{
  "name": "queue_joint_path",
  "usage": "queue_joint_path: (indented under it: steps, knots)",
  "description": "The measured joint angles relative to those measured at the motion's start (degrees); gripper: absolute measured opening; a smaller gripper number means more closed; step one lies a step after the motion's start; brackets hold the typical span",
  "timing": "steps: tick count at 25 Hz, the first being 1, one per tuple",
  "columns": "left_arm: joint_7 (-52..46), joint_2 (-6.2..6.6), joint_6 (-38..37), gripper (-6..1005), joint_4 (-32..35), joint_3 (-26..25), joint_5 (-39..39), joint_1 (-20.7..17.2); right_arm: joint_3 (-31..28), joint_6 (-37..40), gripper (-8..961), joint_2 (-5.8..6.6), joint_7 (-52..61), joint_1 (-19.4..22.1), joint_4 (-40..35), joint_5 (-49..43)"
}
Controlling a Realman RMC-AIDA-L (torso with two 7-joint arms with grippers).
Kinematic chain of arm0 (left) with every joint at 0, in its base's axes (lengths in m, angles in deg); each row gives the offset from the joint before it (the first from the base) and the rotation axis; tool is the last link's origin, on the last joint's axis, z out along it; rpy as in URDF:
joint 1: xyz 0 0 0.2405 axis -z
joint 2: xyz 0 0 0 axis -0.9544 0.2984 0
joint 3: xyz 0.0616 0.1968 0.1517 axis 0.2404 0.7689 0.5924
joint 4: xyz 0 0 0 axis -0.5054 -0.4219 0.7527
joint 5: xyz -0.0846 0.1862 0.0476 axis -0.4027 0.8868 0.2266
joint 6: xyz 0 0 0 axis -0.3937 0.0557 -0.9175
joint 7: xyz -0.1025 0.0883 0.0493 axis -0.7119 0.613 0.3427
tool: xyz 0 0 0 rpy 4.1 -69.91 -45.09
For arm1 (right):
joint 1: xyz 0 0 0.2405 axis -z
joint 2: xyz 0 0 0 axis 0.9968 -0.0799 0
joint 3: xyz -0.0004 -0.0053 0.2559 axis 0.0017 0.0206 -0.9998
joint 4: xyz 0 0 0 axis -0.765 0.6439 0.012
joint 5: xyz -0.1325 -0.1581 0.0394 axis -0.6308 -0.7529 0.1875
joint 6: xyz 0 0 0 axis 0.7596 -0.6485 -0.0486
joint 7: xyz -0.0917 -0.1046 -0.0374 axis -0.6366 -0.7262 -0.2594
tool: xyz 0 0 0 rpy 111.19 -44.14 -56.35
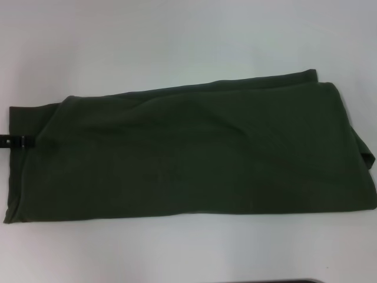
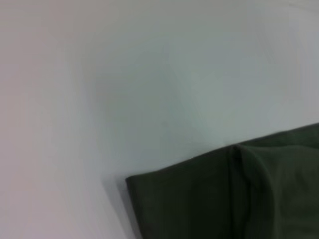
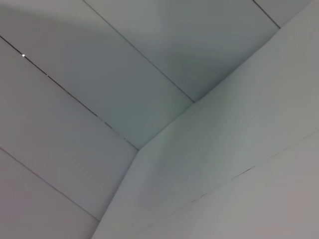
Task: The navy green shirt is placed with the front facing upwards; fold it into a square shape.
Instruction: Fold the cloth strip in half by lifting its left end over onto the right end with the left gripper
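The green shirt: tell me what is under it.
The green shirt lies folded into a long band on the white table, which shows on every side of it. Plain fabric faces up; whatever is folded underneath, print included, is covered. Only the tip of the left gripper is in view.

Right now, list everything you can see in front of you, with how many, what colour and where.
navy green shirt: one, dark olive green, folded into a long band lying across the middle of the table, plain side up, no print showing.
table: one, white, under the shirt.
wall panels: several, pale grey, seen only in the right wrist view.
left gripper: only its black tip in view, at the shirt's left end.
right gripper: not in view.
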Motion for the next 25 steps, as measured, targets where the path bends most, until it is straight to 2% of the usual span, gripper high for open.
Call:
queue_joint_path:
  steps: [15, 25]
  knots:
    - [0.2, 0.59, 1.1, 860, -2.4, 0.2, 3.8, 1.7, 0.0, 0.1, 933, -0.06, 0.6, 0.3, 0.0, 0.0]
    - [0.0, 0.68, 1.2, 860, -3.8, 2.2, 4.7, 2.4, 0.0, 0.1, 934, 0.12, 1.1, 0.3, 0.0, 0.9]
